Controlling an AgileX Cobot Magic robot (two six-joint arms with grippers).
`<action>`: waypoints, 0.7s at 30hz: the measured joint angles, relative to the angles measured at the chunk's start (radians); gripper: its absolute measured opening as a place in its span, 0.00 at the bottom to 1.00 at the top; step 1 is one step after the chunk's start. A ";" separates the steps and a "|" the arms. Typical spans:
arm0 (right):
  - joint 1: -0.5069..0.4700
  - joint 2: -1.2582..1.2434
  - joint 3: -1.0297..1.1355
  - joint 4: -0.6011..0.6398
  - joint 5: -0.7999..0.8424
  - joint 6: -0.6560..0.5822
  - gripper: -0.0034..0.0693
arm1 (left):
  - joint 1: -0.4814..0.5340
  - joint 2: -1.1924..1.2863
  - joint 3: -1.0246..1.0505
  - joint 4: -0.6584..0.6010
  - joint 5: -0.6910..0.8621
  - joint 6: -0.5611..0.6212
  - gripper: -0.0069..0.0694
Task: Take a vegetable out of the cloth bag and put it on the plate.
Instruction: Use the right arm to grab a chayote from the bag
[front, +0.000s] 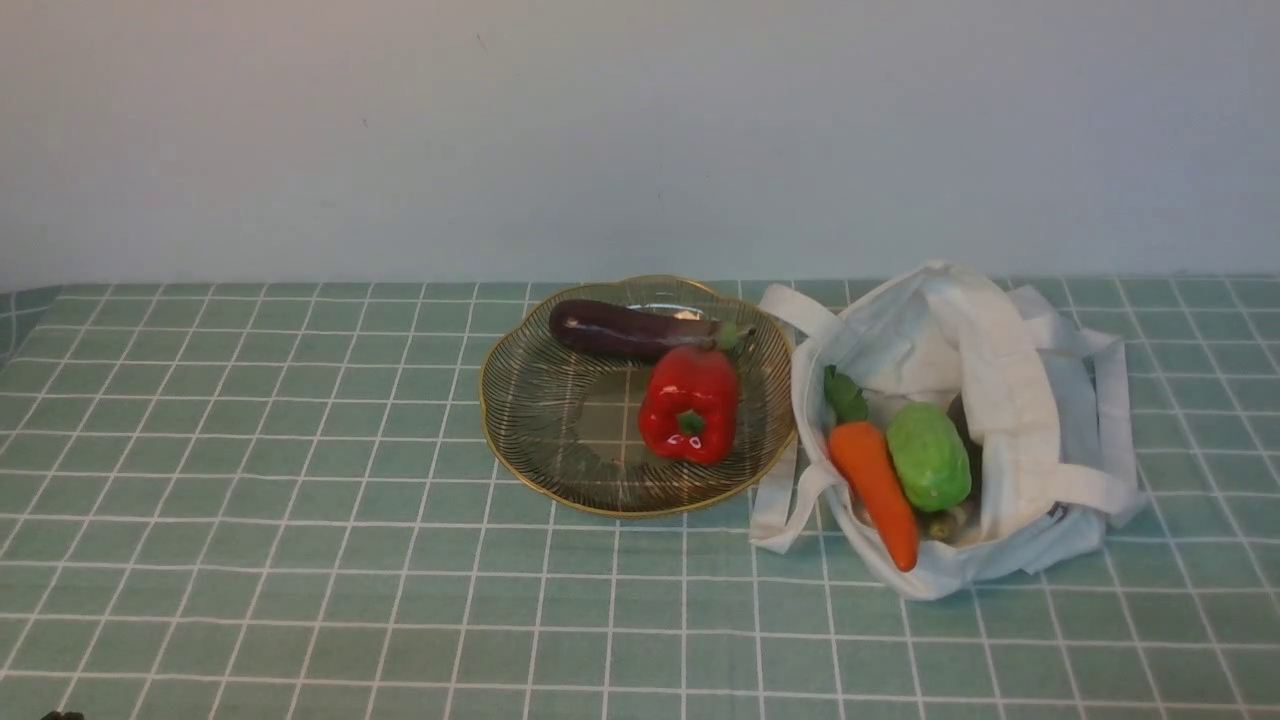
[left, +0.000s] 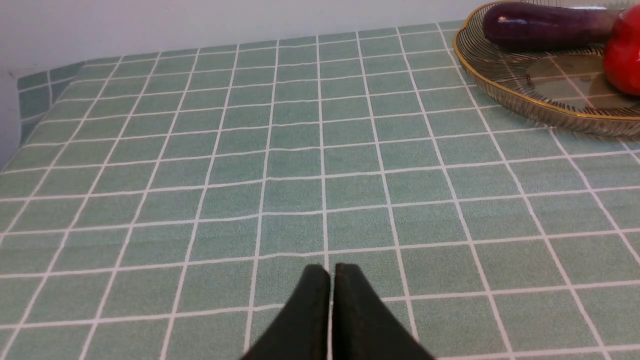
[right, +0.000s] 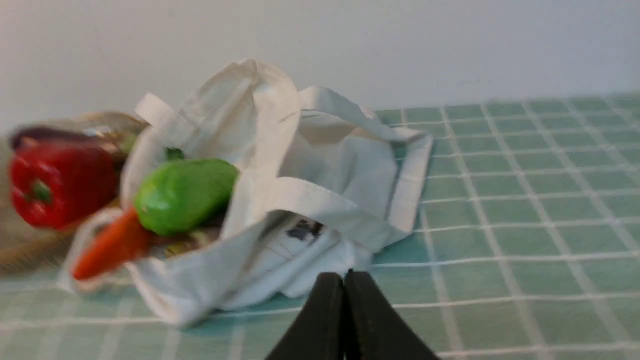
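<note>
The light-green bumpy vegetable (front: 929, 456) lies in the open mouth of the white cloth bag (front: 1010, 380), next to an orange carrot (front: 875, 480). It also shows in the right wrist view (right: 182, 195), inside the bag (right: 320, 165). The gold wire plate (front: 535, 420) stands left of the bag and holds a red pepper (front: 690, 403) and a dark purple eggplant (front: 625, 329). My right gripper (right: 344, 276) is shut and empty, just short of the bag. My left gripper (left: 331, 270) is shut and empty over bare cloth, well away from the plate (left: 505, 85). Neither gripper shows in the front view.
A green checked tablecloth (front: 300, 500) covers the table. A pale wall (front: 600, 130) rises behind it. The bag's strap handles (front: 780, 500) hang out toward the plate and the right. The table's far left edge shows in the left wrist view (left: 30, 100).
</note>
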 joint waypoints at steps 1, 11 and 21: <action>0.000 0.000 0.001 0.100 -0.002 0.059 0.03 | 0.000 0.000 0.000 0.000 0.000 0.000 0.08; 0.000 0.000 0.002 0.670 -0.031 0.264 0.03 | 0.000 0.000 0.000 0.000 0.000 0.000 0.08; 0.000 0.074 -0.262 0.555 0.060 -0.059 0.03 | 0.000 0.000 0.000 0.000 0.000 0.000 0.08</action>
